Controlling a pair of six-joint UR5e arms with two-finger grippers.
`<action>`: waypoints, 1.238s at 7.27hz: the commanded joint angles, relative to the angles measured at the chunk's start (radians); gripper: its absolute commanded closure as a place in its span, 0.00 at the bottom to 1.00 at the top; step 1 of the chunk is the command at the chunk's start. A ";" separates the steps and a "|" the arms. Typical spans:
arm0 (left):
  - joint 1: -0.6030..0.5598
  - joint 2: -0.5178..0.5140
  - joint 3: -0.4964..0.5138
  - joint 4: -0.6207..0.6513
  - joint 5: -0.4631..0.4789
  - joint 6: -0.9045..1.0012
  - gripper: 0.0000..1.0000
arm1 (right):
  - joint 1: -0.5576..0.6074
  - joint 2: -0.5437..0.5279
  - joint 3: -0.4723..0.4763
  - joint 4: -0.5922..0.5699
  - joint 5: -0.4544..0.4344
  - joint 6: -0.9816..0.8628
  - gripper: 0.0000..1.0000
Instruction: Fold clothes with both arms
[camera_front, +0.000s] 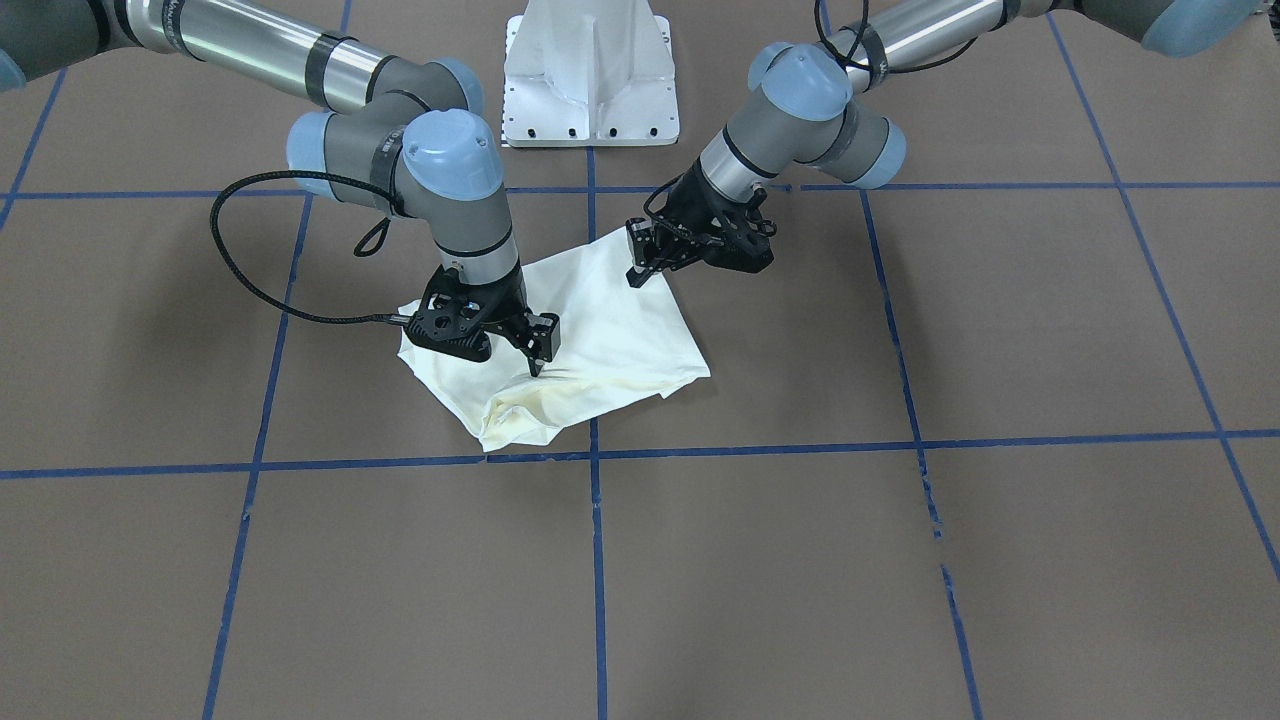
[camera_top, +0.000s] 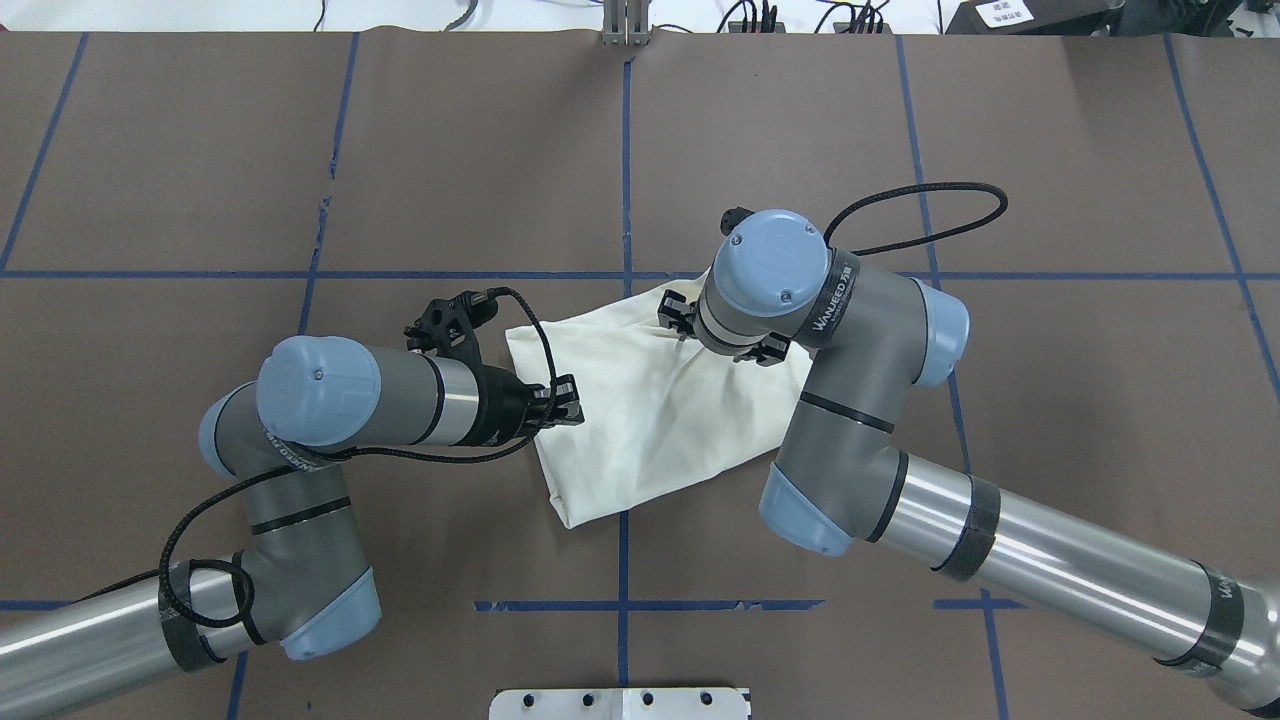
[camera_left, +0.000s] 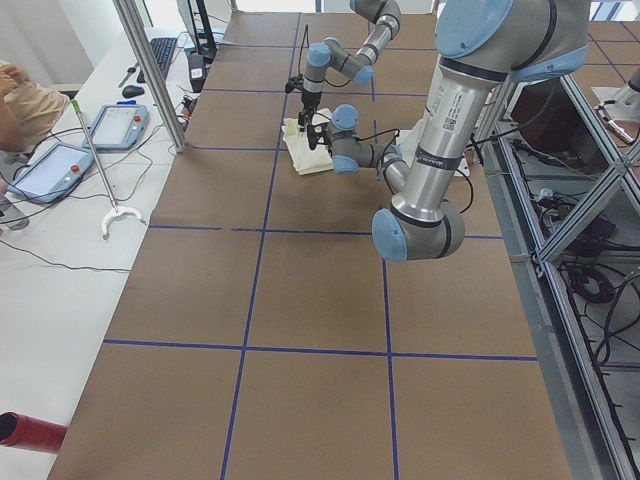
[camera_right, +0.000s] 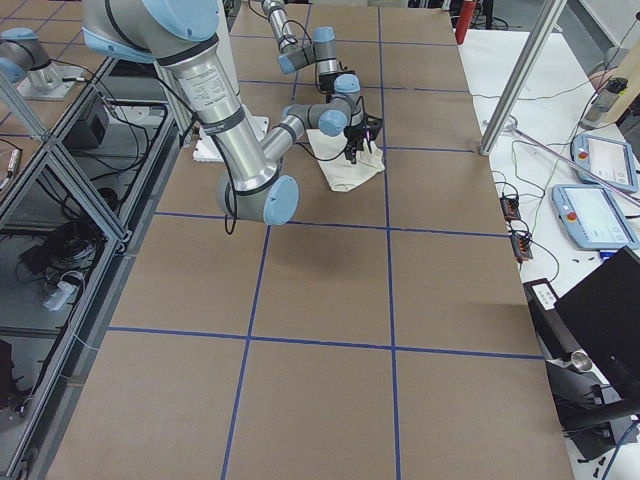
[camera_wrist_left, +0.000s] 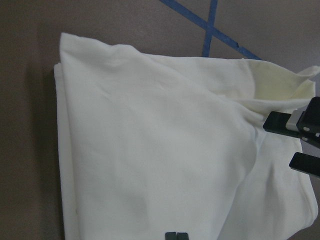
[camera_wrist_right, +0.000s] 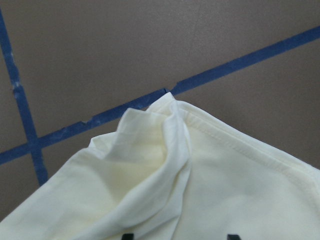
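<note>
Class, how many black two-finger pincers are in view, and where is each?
2. The left black two-finger pincer is at the folded cream shirt's edge; the right pincer over its rumpled end.

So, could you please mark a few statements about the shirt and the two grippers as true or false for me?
1. The shirt lies folded on the table. True.
2. The cat print faces up. False: only plain cream fabric shows.
3. The right gripper has its fingers apart. True, as the right wrist view shows.
4. The shirt sits wholly inside one grid square. False: it lies across a blue tape line.
5. The left gripper is far from the shirt. False: it is at the shirt's edge.
</note>
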 joint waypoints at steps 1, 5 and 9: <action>-0.007 0.001 -0.001 0.000 0.000 0.000 1.00 | -0.002 0.003 -0.003 -0.001 -0.001 -0.007 1.00; -0.059 0.010 -0.009 0.000 -0.001 0.006 1.00 | 0.116 0.276 -0.498 0.193 0.064 -0.068 1.00; -0.201 0.091 -0.044 0.049 -0.010 0.229 1.00 | 0.327 0.187 -0.435 0.188 0.262 -0.263 1.00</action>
